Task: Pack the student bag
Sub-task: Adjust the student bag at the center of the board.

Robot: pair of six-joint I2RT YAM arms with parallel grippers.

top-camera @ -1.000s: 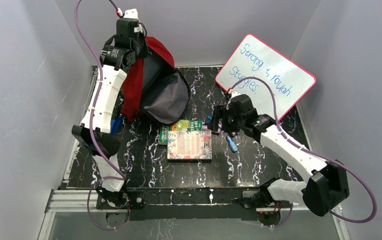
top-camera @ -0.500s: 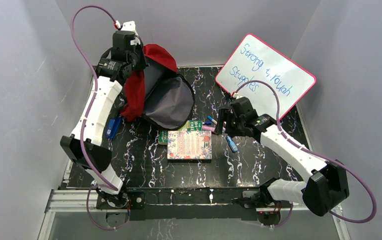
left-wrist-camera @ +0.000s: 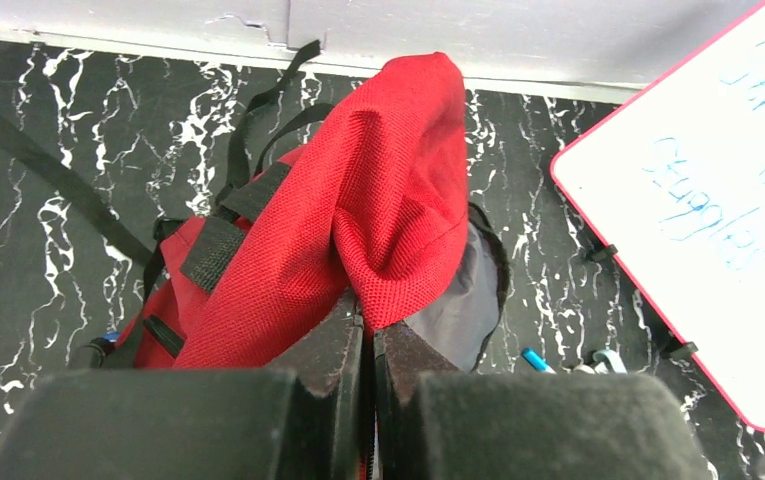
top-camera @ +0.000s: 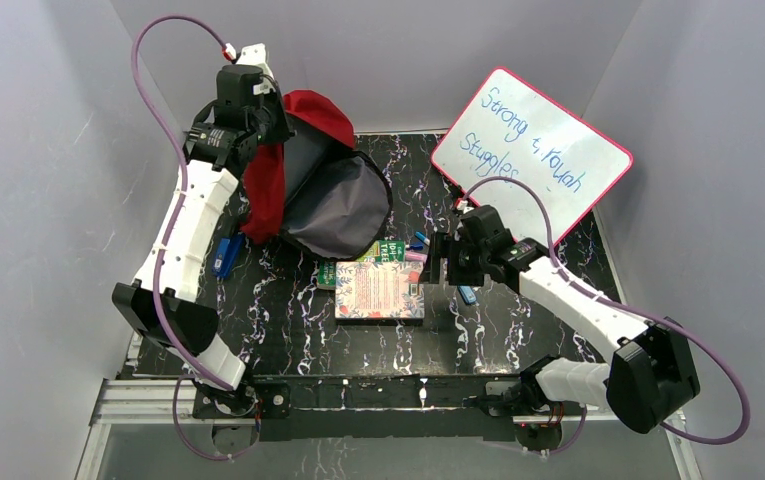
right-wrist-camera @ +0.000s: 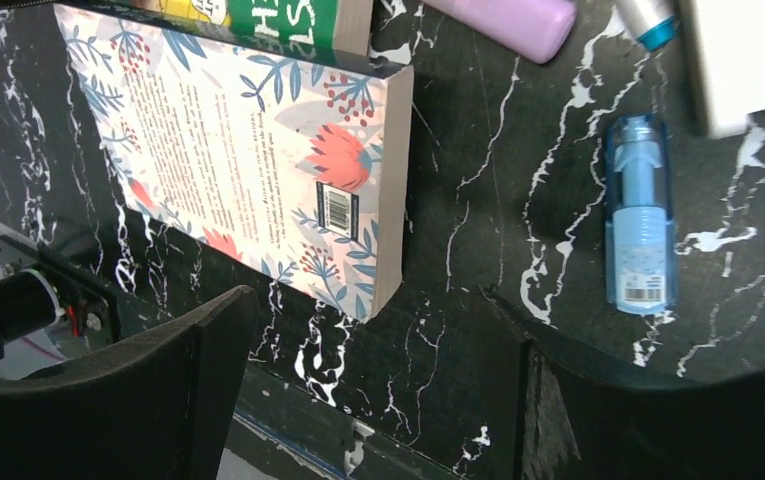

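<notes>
In the upper left of the top view, my left gripper [left-wrist-camera: 368,325] is clenched on the red fabric of the student bag [top-camera: 330,195], lifting its grey mouth toward the centre. My right gripper [top-camera: 438,268], the nearer one, hangs wide open and empty over the right edge of the floral book [top-camera: 380,290]. The book lies lengthwise left to right, just below the bag.

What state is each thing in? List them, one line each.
student bag: open, grey lining showing, its red fabric pinched up.
left gripper: shut on the student bag.
right gripper: open, empty, beside the floral book.
floral book: closed, flat, back cover up, overlapping the green book.
green book: closed, flat, partly covered.
whiteboard: tilted, written on.
</notes>
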